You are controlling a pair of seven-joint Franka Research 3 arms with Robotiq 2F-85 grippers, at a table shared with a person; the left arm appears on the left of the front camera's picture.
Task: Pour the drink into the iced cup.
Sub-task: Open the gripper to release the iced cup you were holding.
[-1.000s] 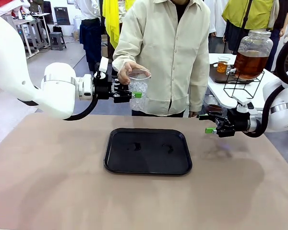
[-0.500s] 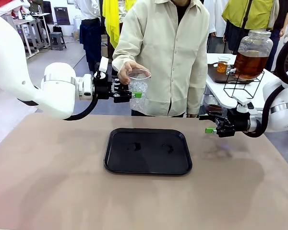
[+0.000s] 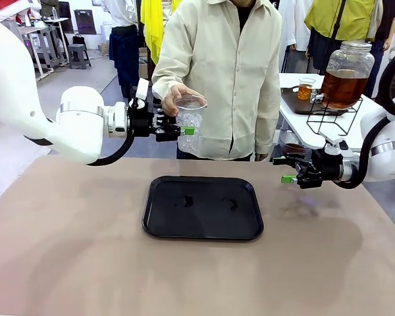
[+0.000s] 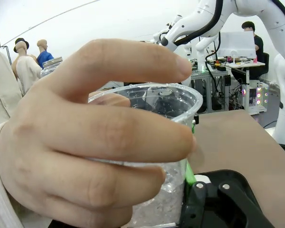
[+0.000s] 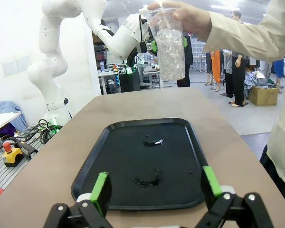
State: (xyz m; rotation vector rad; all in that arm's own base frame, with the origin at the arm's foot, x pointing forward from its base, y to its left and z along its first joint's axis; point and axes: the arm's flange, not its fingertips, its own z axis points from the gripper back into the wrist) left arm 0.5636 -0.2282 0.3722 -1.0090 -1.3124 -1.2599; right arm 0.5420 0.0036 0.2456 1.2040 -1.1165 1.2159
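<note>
The person's hand (image 4: 85, 142) holds the top of the clear plastic cup of ice cubes (image 3: 190, 122), while the left end effector (image 3: 182, 130), level beside it, is opening. The right end effector (image 5: 154, 187) hovers spread apart, empty, beside the black rectangular tray (image 5: 147, 161). The amber drink in a glass jar (image 3: 345, 76) stands well beyond it.
</note>
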